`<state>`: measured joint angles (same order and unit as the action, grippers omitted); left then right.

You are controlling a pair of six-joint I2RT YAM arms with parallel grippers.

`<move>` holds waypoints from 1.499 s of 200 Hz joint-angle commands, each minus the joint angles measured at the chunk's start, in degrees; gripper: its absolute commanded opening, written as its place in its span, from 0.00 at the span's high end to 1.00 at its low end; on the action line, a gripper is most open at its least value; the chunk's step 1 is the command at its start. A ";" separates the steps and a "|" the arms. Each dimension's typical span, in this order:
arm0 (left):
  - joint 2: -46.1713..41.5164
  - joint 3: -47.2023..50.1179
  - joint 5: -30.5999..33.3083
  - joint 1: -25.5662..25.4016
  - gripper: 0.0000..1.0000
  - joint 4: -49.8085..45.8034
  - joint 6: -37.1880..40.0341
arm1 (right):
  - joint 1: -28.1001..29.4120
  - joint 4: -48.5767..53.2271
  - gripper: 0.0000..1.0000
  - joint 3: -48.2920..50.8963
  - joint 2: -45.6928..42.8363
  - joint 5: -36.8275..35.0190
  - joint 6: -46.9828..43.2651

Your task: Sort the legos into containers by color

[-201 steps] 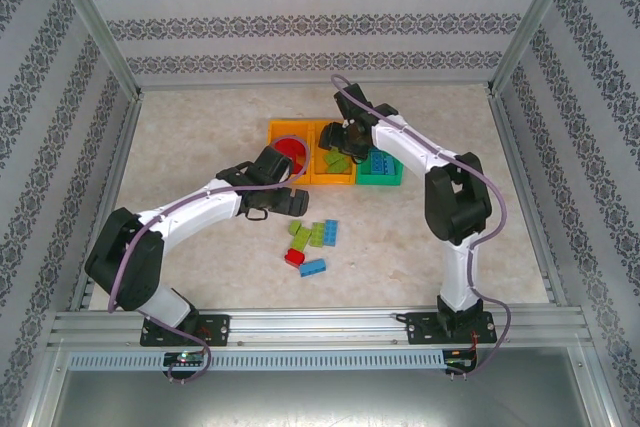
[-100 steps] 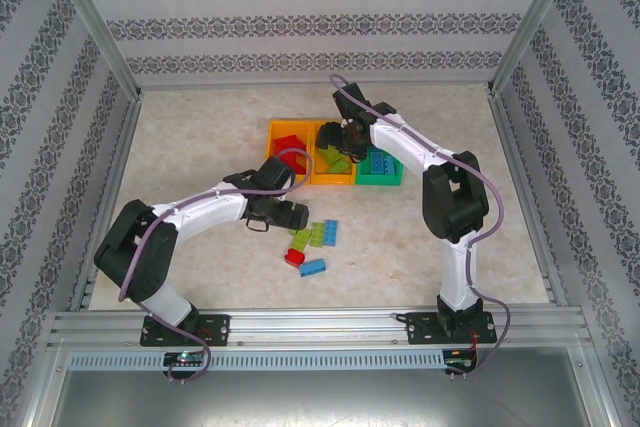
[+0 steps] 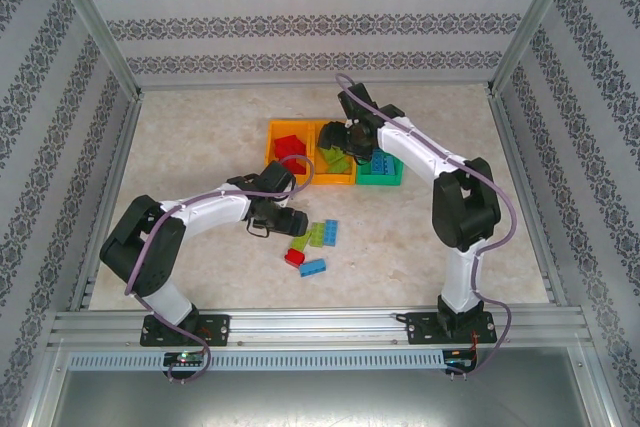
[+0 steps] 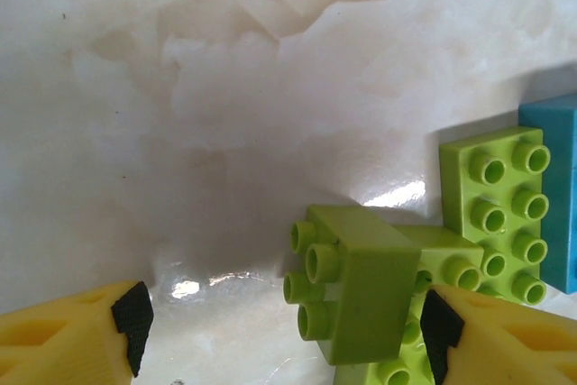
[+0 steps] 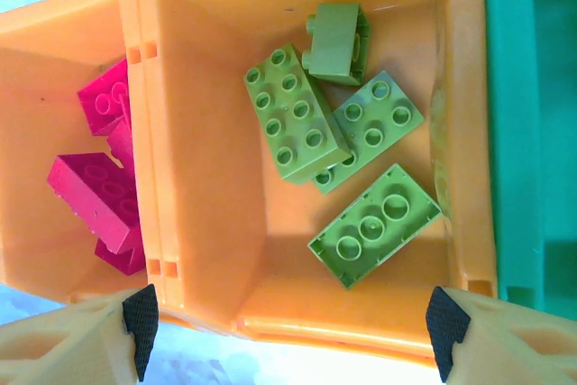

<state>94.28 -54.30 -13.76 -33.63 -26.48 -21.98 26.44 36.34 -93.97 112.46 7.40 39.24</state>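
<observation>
The left hand (image 4: 284, 322) spreads wide above the bench (image 4: 180, 87), a tipped lime lego (image 4: 361, 281) between its fingers (image 4: 54, 340) at lower right; the right hand (image 5: 293, 317), likewise spread, hovers over lime legos (image 5: 293, 114) in the middle orange container (image 5: 207, 223).

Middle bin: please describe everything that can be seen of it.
The middle bin is an open-topped rectangular box of glossy orange plastic, joined on one side to an orange bin holding red bricks and on the other to a green bin. Four lime bricks lie inside, some overlapping.
</observation>
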 commanded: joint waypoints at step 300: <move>4.68 -2.35 4.70 0.23 0.50 -0.41 -6.76 | -0.75 -1.62 0.18 6.76 -7.04 -2.58 0.93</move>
<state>97.51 -55.53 -10.83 -33.63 -26.96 -27.90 25.63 35.24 -87.83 107.55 6.26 40.12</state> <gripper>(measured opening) 0.510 0.822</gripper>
